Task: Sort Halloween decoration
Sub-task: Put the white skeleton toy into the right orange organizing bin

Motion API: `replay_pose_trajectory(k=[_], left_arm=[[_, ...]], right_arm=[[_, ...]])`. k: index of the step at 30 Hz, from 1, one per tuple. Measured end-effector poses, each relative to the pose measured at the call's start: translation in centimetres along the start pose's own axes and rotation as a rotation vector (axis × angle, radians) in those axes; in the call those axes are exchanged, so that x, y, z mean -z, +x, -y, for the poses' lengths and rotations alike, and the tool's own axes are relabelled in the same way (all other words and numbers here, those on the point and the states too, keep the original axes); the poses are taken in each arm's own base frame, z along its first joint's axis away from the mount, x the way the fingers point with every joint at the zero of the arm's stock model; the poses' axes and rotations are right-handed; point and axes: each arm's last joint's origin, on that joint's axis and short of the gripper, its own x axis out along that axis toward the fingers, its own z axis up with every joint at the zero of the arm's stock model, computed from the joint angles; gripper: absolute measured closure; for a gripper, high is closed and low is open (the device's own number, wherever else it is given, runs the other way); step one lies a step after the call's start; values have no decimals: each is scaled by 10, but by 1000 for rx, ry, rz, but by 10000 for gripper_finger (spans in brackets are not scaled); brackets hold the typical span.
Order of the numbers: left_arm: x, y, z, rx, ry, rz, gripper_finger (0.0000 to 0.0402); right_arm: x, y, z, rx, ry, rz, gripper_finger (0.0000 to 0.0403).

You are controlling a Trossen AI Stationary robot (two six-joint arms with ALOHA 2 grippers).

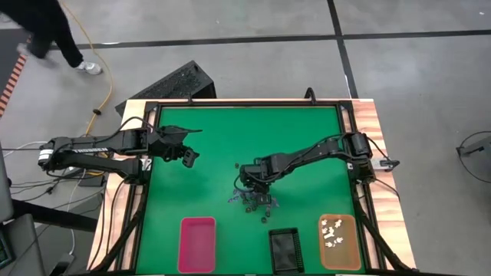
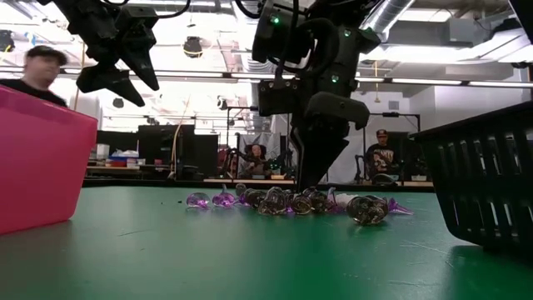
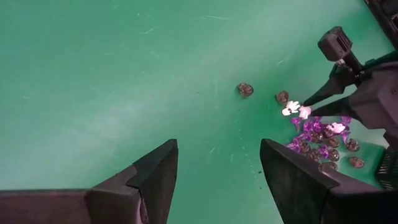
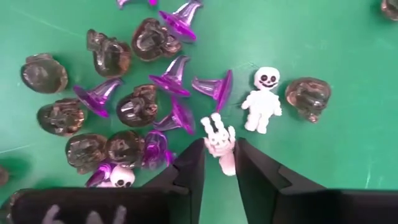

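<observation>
I am closing my right hand (image 4: 219, 163) around a white skeleton (image 4: 220, 142) at the edge of the trinket pile (image 1: 252, 198) mid-bench, since the white ones belong in the orange tray (image 1: 338, 242). My left hand (image 1: 186, 143) is hanging released, waiting clear.

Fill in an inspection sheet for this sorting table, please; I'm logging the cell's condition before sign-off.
Surface: green mat in a black frame on a wood-edged table.
Job's things: heap of purple hats, dark skulls and white skeletons mid-table; several white pieces lie in the orange tray.
Trays: pink tray and black tray show no pieces.
Clutter: stray dark trinket apart from the heap.
Grippers: right gripper down at the heap, fingers either side of a white skeleton; left gripper open, raised over bare mat.
Cables: yellow cable on the floor.
Surroundings: people seated beyond the table; one walking past.
</observation>
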Motion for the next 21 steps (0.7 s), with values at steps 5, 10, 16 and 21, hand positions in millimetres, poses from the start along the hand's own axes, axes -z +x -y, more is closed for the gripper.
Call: replay_pose_trajectory(k=[5,10,16,21], left_arm=[[0,0,0,0,0,0,183],[0,0,0,0,0,0,183],[0,0,0,0,0,0,183],[0,0,0,0,0,0,183]], right_arm=[[3,0,1,3,-1,-31,331],[5,-1,1,2,19,-53,386],[5,-6,1,4,86,-52,380],[7,-12,-3,0,101,-56,388]])
